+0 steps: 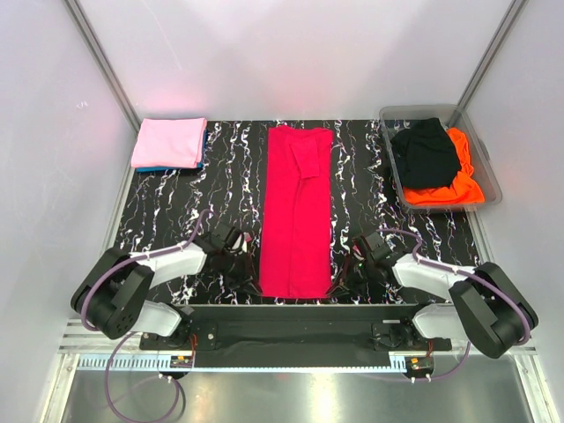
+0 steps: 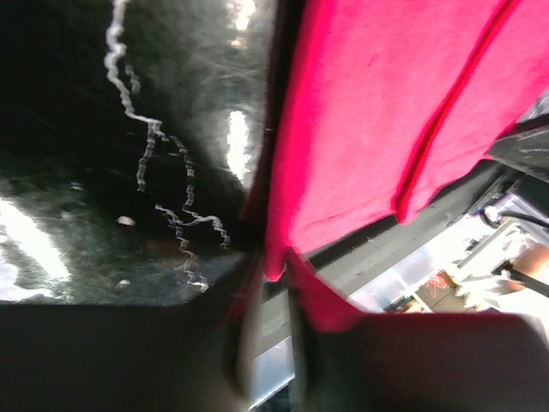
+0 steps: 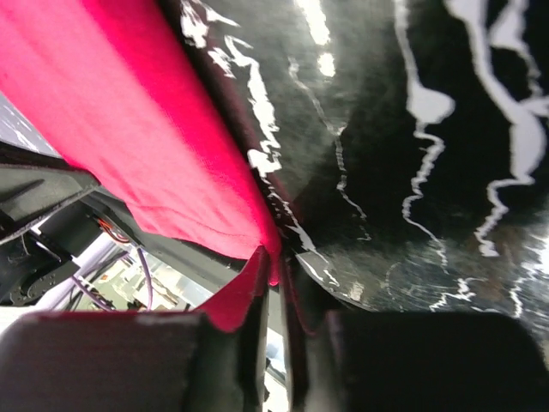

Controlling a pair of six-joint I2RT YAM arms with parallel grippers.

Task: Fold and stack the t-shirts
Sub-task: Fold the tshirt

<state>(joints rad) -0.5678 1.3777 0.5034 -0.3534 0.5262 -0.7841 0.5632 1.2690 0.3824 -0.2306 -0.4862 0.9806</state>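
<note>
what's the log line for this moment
step: fold | red shirt: flat strip | left claw: shut on its near-left corner | right claw: shut on its near-right corner

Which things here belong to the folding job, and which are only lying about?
Job:
red tee, flat in the middle, near corners pinched by left gripper and right gripper
pink tee, folded on blue tee
black tee and orange tee

Lying about:
bin, which holds the black and orange ones
</note>
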